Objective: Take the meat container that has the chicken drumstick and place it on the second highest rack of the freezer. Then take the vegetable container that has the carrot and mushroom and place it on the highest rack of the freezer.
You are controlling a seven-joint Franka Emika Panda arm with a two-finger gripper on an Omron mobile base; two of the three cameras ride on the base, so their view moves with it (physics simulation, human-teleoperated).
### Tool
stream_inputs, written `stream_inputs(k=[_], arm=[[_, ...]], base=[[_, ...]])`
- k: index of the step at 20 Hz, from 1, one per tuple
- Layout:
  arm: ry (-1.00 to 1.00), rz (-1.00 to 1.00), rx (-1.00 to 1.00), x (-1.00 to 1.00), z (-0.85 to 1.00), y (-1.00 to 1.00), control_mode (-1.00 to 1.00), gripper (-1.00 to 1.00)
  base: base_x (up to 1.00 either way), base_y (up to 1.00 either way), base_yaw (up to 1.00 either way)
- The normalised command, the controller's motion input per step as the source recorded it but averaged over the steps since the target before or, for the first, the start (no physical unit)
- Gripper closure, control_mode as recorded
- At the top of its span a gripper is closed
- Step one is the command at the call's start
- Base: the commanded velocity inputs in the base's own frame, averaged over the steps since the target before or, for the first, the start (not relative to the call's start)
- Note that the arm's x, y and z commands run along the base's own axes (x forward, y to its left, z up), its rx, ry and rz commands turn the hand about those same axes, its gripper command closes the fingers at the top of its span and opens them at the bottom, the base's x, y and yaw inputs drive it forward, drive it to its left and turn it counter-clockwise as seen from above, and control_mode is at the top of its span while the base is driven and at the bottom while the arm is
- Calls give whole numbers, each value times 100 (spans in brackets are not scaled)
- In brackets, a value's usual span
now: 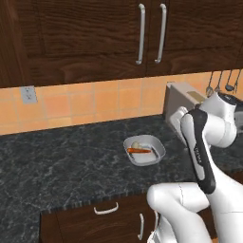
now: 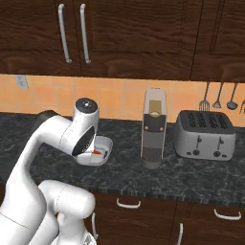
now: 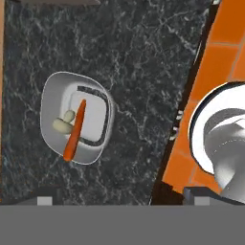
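Vegetable container [image 1: 144, 150], shallow grey rounded tray on black speckled stone counter [image 1: 57, 156], holding thin orange carrot [image 3: 74, 130] beside small cream mushroom [image 3: 62, 123]; gripper well above it, empty, opening indiscernible; risk: off-centre rim grasp tipping contents out.

Bench [image 1: 57, 156] is wide open left of the tray [image 1: 159, 153]; coffee machine [image 2: 153, 128] and toaster [image 2: 205, 135] crowd its right.

In the right base view, the vegetable container [image 2: 99, 152] beside the coffee machine [image 2: 154, 128] is largely hidden by the arm's white joint; only a sliver of the carrot [image 2: 97, 152] is seen. The hanging utensils [image 1: 223, 81] are cut by the picture's edge. The pincer's state cannot be told.
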Motion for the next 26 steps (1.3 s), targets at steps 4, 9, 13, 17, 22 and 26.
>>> stream_inputs(k=[4, 9, 13, 17, 22, 26], arm=[[18, 58, 0, 92, -70, 0, -100, -100], [22, 16, -20, 21, -43, 19, -100, -100], [0, 2, -8, -25, -23, -34, -100, -100], [-2, 0, -15, 33, -49, -2, -100, -100], [6, 2, -15, 31, -65, 0, -100, -100], [10, 0, -6, 60, -29, 0, -100, -100]], base=[[0, 0, 0], [0, 0, 0], [0, 0, 0], [0, 0, 0], [0, 0, 0], [0, 0, 0]])
